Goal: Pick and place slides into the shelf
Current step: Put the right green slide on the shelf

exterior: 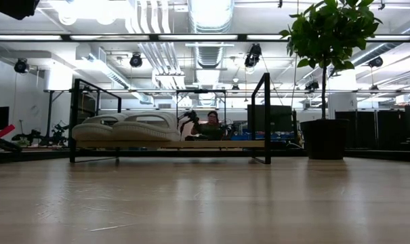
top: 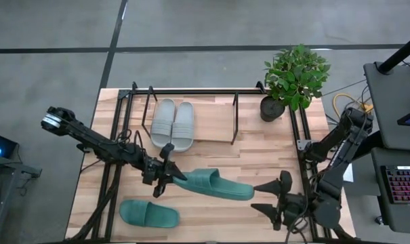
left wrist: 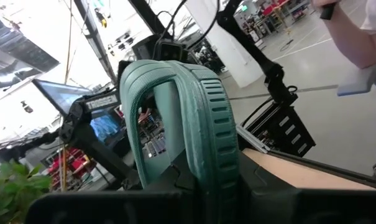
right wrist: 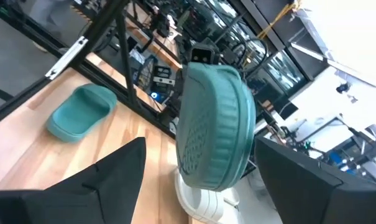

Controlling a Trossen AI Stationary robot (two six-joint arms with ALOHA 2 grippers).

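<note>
My left gripper (top: 165, 174) is shut on one dark teal slide (top: 218, 184), which reaches toward the table's right and is rolled onto its side. My right gripper (top: 267, 195) is open, just off that slide's heel end (top: 251, 192); the right wrist view shows the heel (right wrist: 212, 118) beyond its spread fingers. The second teal slide (top: 148, 214) lies sole-down near the table's near left corner (right wrist: 79, 112). Two light grey slides (top: 172, 123) sit side by side on the left part of the shelf's board (top: 211, 129), also in the low view (exterior: 130, 127). My left gripper pinches the teal slide by its toe end (left wrist: 206, 171) between the two fingers, coming level from the table's left, along the slide's length. The slide is held clear of the table, turned on its side, with its strap arch (left wrist: 169, 81) standing out beyond the fingers.
A potted plant (top: 296, 78) stands at the table's far right corner, beside the shelf's right post (exterior: 265, 115). The right part of the shelf board (exterior: 218, 144) is bare. Black frame rails run along both table sides (top: 113, 169).
</note>
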